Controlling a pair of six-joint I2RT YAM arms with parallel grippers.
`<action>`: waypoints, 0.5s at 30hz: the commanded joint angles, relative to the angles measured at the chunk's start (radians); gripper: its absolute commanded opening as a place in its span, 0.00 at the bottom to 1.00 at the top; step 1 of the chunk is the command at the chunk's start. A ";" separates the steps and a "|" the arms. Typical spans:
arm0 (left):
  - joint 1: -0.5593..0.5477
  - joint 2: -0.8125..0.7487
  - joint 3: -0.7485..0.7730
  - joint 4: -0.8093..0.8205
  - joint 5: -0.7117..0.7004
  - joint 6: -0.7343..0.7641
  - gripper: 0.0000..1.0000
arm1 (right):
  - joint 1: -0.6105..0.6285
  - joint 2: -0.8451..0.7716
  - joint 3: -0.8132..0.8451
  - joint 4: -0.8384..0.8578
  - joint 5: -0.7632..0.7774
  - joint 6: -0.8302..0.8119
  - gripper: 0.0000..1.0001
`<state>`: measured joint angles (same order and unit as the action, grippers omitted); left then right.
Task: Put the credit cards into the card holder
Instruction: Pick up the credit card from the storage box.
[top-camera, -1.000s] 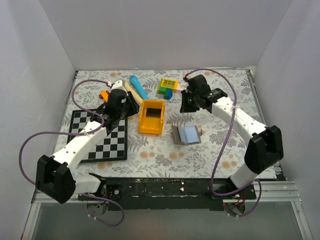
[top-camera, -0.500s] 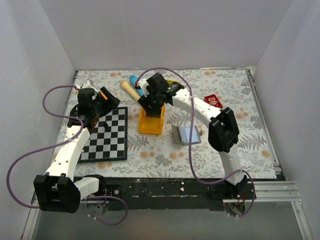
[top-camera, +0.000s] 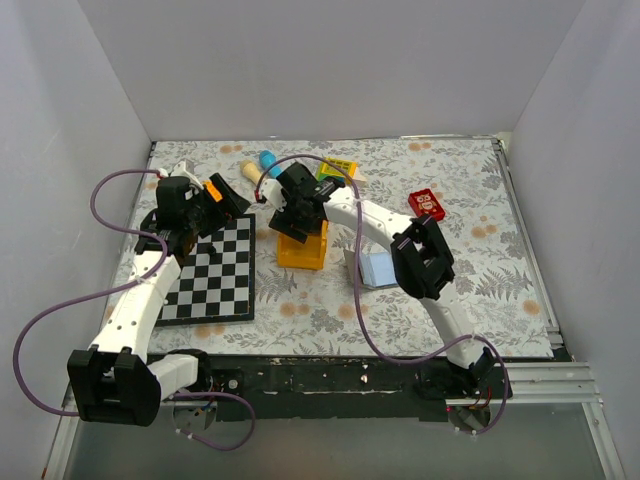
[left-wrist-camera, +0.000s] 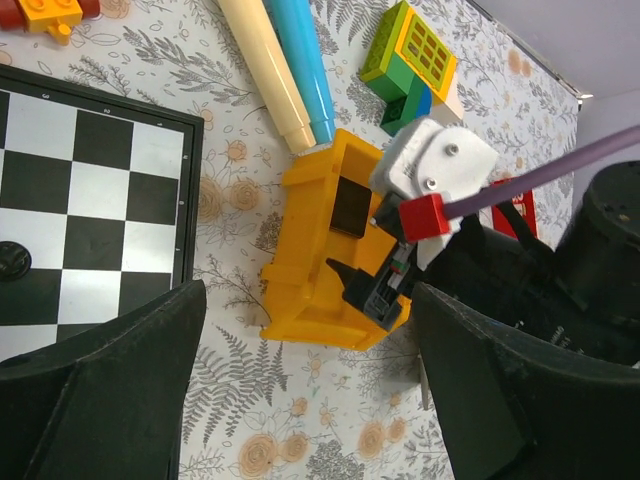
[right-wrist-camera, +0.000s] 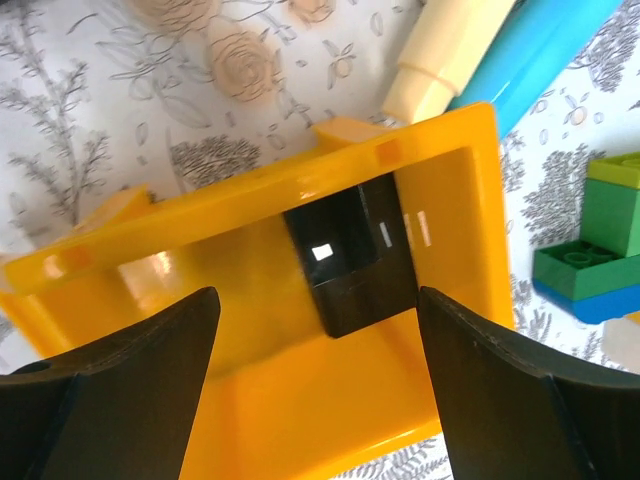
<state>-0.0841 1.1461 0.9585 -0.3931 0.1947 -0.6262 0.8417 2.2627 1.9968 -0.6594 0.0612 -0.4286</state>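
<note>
Cards sit in the tray, not in the holder, so the task looks barely begun.

Top view: the holder (top-camera: 376, 268) lies open on the table (top-camera: 480, 260), pale pockets up, just right of the orange tray (top-camera: 303, 250) and partly behind the right arm's elbow. No card shows in it. The right gripper (top-camera: 296, 222) hangs over the tray's far end; how wide it stands cannot be told from here. The left gripper (top-camera: 212, 200) is over the far corner of the chessboard (top-camera: 215, 275), well apart from the holder.

Left wrist view: the left gripper (left-wrist-camera: 310, 295) is spread wide with nothing in it. The cards (left-wrist-camera: 350, 208) show as a black patch inside the tray (left-wrist-camera: 310, 320), with the right gripper (left-wrist-camera: 372, 285) close above the tray beside them.

Right wrist view: the right gripper (right-wrist-camera: 315, 300) is wide apart and empty, looking down into the tray (right-wrist-camera: 250, 400). The cards (right-wrist-camera: 350, 255) lie overlapped near its far wall, toward one corner; there seem to be two.

My judgement: nothing is done yet. Each card must be lifted from the tray, carried to the holder and slid into a pocket.
</note>
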 joint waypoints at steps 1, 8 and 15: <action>0.006 -0.013 0.045 -0.013 0.029 0.026 0.84 | -0.021 0.047 0.075 0.047 0.017 -0.050 0.89; 0.009 -0.002 0.060 -0.021 0.035 0.036 0.84 | -0.039 0.070 0.082 0.026 -0.020 -0.058 0.89; 0.009 0.010 0.052 -0.015 0.043 0.029 0.84 | -0.059 0.098 0.088 0.009 -0.054 -0.062 0.84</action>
<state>-0.0807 1.1549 0.9825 -0.4038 0.2218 -0.6060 0.7933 2.3295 2.0460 -0.6487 0.0406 -0.4759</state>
